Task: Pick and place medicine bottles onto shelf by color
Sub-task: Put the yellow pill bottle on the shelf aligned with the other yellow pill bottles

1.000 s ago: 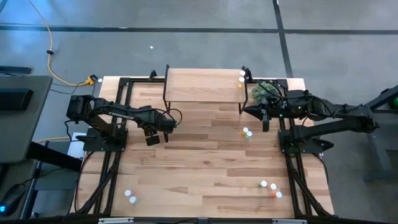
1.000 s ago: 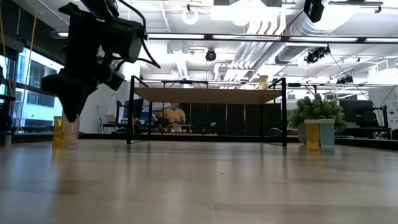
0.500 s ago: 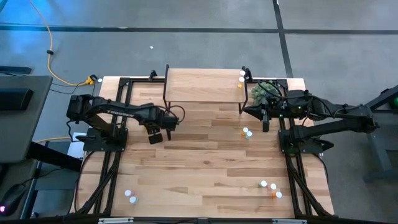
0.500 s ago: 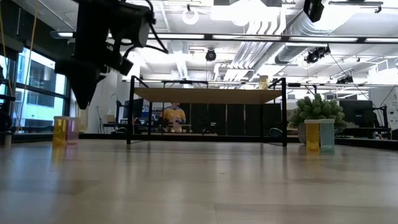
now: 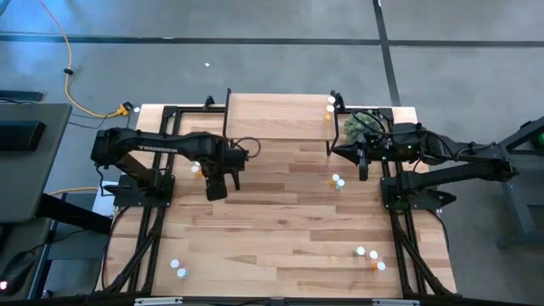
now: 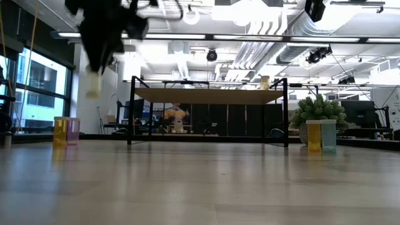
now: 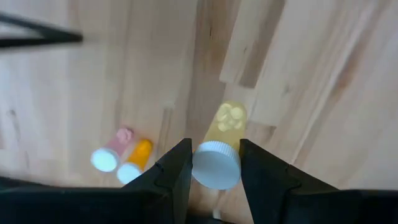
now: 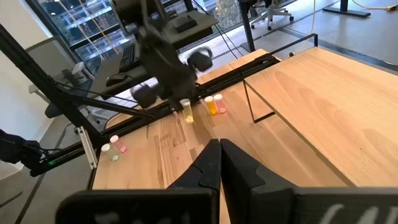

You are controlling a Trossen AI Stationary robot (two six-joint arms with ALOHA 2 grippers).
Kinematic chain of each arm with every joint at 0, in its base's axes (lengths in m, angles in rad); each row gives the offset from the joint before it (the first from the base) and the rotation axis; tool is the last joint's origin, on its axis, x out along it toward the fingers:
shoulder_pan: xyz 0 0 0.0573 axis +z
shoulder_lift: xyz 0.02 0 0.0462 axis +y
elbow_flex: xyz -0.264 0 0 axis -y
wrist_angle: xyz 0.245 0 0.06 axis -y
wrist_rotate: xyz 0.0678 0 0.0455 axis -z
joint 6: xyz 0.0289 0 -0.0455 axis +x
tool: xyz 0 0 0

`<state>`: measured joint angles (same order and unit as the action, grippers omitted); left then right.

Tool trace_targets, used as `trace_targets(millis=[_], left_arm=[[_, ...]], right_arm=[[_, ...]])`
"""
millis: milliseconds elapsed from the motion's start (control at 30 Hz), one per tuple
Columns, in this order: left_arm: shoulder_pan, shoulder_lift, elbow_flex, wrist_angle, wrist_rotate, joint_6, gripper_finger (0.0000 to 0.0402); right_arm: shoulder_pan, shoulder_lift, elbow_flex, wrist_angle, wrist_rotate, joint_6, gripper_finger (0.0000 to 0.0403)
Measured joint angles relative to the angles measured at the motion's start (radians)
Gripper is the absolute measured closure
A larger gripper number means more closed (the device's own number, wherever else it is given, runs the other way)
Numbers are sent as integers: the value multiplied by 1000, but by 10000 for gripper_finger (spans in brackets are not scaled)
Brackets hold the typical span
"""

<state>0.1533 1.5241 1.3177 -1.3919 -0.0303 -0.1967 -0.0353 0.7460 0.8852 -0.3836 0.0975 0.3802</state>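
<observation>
A: Yellow bottle [image 7: 222,140], white cap, clamped in the left gripper [image 7: 214,171], fingers on either side of the cap. It hangs clear above the table [image 5: 280,221].

B: Where's that arm in the high view?

A: Left gripper [image 5: 218,177] is over the table just in front of the shelf's left front corner. In the low view the bottle [image 6: 93,84] dangles up high, left of the shelf [image 6: 209,95].

B: Other bottles?

A: A pink bottle [image 7: 112,149] and an orange bottle [image 7: 134,160] stand side by side on the table below it. Two bottles [image 5: 330,108] sit on the shelf's right end, more are scattered on the table's right and front-left.

B: Right arm?

A: Right gripper [image 8: 219,163] has its fingers together, nothing in them, and waits by the plant [image 5: 361,124] at the shelf's right end.
</observation>
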Motion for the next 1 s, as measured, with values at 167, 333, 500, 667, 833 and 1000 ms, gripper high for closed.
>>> trace_targets(millis=[167, 333, 500, 667, 833, 1000], left_arm=[[4, 0, 173, -57, -17, 36, 289], [34, 6, 338, -97, -107, 113, 289], [103, 98, 532, -177, -205, 185, 289], [179, 249, 744, -176, -236, 274, 289], [223, 416, 920, -177, -271, 339, 289], [248, 543, 999, -179, -271, 350, 289]], right_arm=[[0, 0, 0, 0, 0, -13, 403], [0, 0, 0, 0, 0, -23, 403], [0, 0, 0, 0, 0, -27, 403], [0, 0, 0, 0, -1, -33, 403], [0, 0, 0, 0, -24, -32, 403], [0, 0, 0, 0, -26, -41, 403]])
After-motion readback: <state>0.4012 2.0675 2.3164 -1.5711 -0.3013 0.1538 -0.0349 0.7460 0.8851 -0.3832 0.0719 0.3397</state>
